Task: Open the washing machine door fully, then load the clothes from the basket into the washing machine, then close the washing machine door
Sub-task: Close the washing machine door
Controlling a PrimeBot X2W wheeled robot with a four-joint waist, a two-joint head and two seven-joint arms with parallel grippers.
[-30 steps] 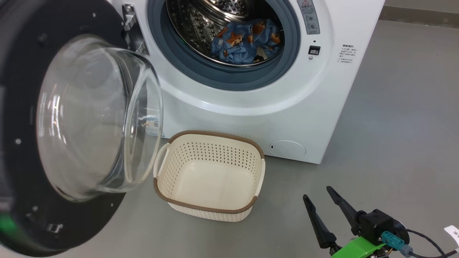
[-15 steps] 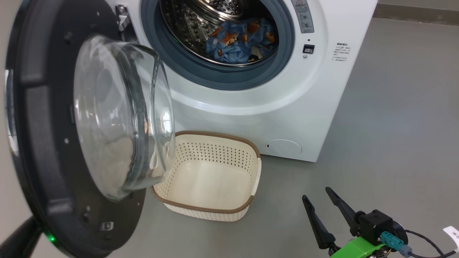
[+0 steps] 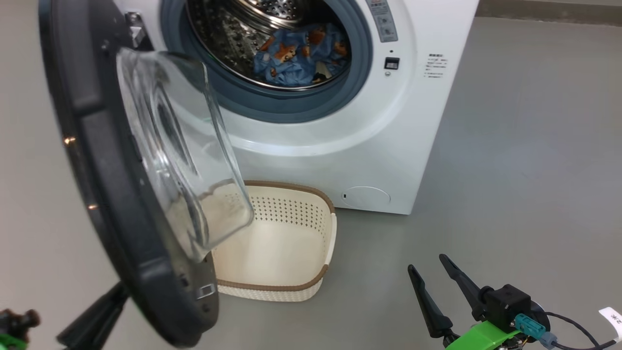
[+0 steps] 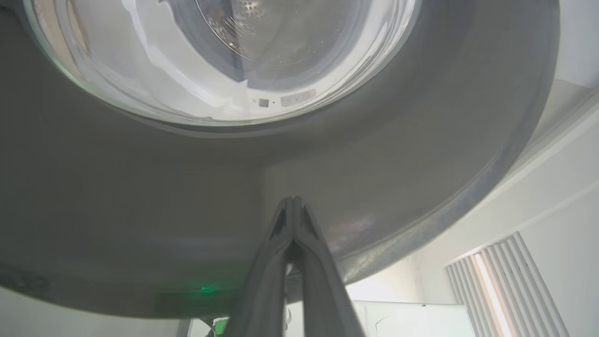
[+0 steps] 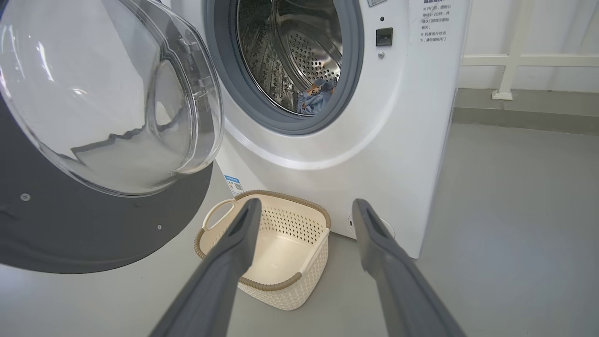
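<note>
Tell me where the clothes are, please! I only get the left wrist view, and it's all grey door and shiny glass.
Observer: The clothes, blue with little bears, lie inside the washing machine.
Operator: Is anything left in the basket?
Observer: No. The basket sits empty on the floor in front of the machine.
Operator: What's my other hand doing?
Observer: The right gripper hangs open above the floor, to the right of the basket, touching nothing.
</note>
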